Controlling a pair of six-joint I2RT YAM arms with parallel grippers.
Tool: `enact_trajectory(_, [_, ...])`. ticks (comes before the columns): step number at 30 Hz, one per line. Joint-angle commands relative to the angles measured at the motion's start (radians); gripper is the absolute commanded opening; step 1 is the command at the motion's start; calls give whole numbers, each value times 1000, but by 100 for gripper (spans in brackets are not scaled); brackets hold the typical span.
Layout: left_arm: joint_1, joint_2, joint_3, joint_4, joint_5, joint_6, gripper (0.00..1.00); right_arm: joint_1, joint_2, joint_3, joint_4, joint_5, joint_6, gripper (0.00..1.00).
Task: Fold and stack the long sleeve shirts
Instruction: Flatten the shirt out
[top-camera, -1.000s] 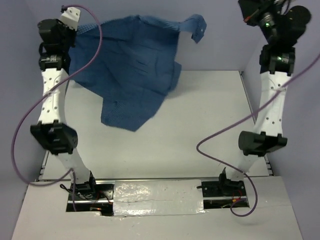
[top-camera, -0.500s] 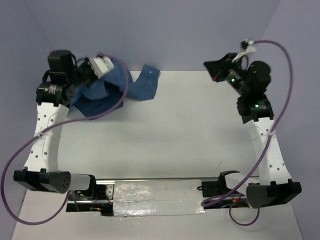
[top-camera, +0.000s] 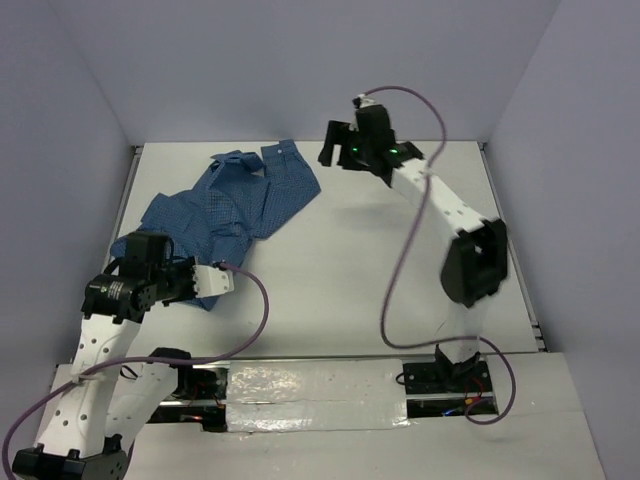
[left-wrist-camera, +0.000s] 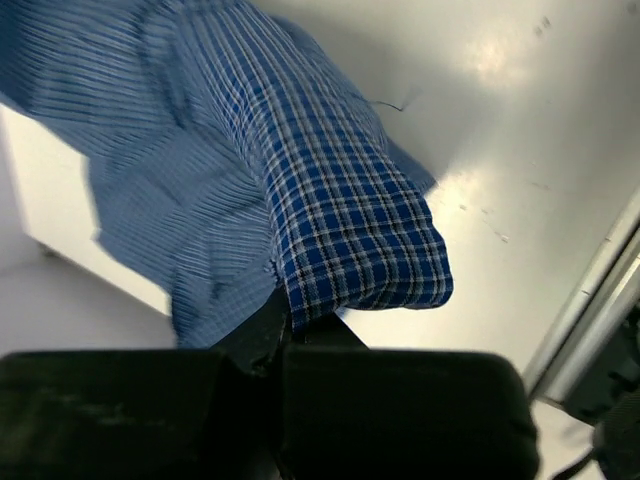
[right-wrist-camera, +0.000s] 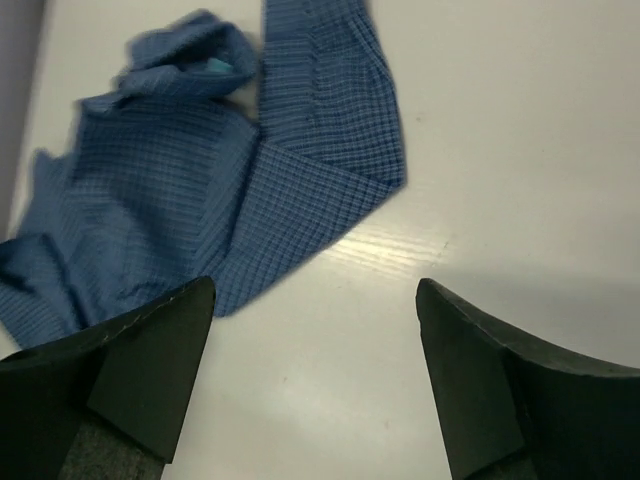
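At eight o'clock on the table (top-camera: 380, 280), the left gripper (left-wrist-camera: 290, 335) is clenched on a folded edge of the shirt (top-camera: 235, 205), which lies crumpled toward ten o'clock. The cloth appears light, limp and prone to bunching. Take hold at hems, collar or cuffs. Toward twelve o'clock, the right gripper (right-wrist-camera: 312, 295) hangs released and empty, beside the shirt's three o'clock edge.

From above, the left arm (top-camera: 140, 285) covers the near edge of the shirt (top-camera: 235, 200), whose folds blur and run off the left wrist view's top.
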Motion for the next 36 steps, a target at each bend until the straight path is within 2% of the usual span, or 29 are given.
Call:
enact_trajectory(1, [3, -24, -51, 67, -41, -41, 0, 25, 283, 215, -183, 77, 57, 89])
enact_trajectory(2, [3, -23, -61, 90, -36, -65, 0, 31, 436, 389, -267, 57, 73, 89])
enact_trajectory(3, [3, -17, -64, 99, -35, -91, 0, 37, 507, 477, -307, 57, 76, 89])
enact_trajectory(4, [5, 0, -61, 107, -25, -130, 0, 55, 579, 659, -344, 57, 77, 89])
enact_trajectory(5, [5, 9, -60, 113, -22, -146, 0, 60, 699, 742, -405, 57, 96, 89])
enact_trajectory(7, [10, 32, -60, 121, -10, -183, 0, 62, 776, 837, -419, 19, 142, 87])
enact_trajectory(11, [17, 42, -68, 154, 1, -208, 0, 65, 769, 672, -261, -42, 286, 84])
enact_trajectory(16, [34, 51, -74, 196, -12, -200, 0, 86, 851, 766, -301, -92, 360, 79])
enact_trajectory(20, [43, 69, -58, 223, -18, -212, 0, 99, 830, 665, -215, -125, 412, 73])
enact_trajectory(24, [48, 62, -52, 242, -25, -217, 0, 93, 870, 696, -240, -101, 442, 72])
enact_trajectory(27, [48, 51, -54, 249, -21, -227, 0, 89, 881, 693, -198, -98, 495, 52])
enact_trajectory(28, [48, 51, -54, 256, -21, -232, 0, 89, 890, 696, -179, -98, 527, 35])
enact_trajectory(31, [48, 49, -49, 257, -27, -244, 0, 71, 888, 676, -163, -112, 591, 0])
enact_trajectory(33, [48, 45, -46, 259, -33, -249, 0, 57, 853, 569, -104, -132, 605, 0])
enact_trajectory(35, [48, 42, -54, 278, -45, -261, 0, 45, 739, 469, -56, -98, 567, 0])
enact_trajectory(36, [48, 39, -67, 289, -54, -264, 0, 45, 689, 361, -36, -75, 529, 0])
